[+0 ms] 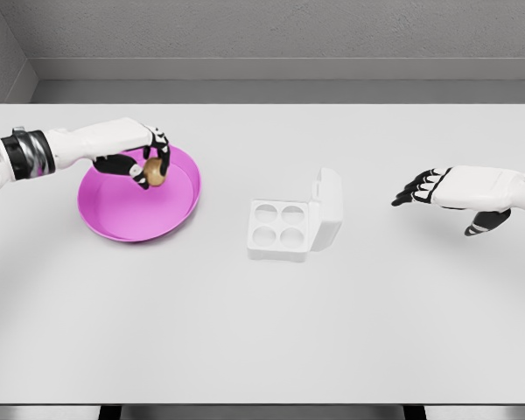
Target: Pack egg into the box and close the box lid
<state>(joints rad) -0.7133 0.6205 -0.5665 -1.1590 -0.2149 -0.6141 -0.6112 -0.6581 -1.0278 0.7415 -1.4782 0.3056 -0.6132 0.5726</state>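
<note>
Plate (114,223) left on table (262,332), egg (154,171) over it, box (280,232) to its right

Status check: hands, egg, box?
Left hand shut on egg over pink plate. Right hand open, idle. Box open, cups empty, path clear.

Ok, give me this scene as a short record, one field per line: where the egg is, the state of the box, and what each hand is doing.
egg: brown egg, held over the pink plate
egg box: white four-cup egg box at the table's middle, all cups empty
lid: lid open, standing up on the box's right side
left hand: left hand with fingers closed round the egg, above the plate
right hand: right hand open, fingers stretched toward the box, holding nothing, at the right of the table
table: white table
</note>
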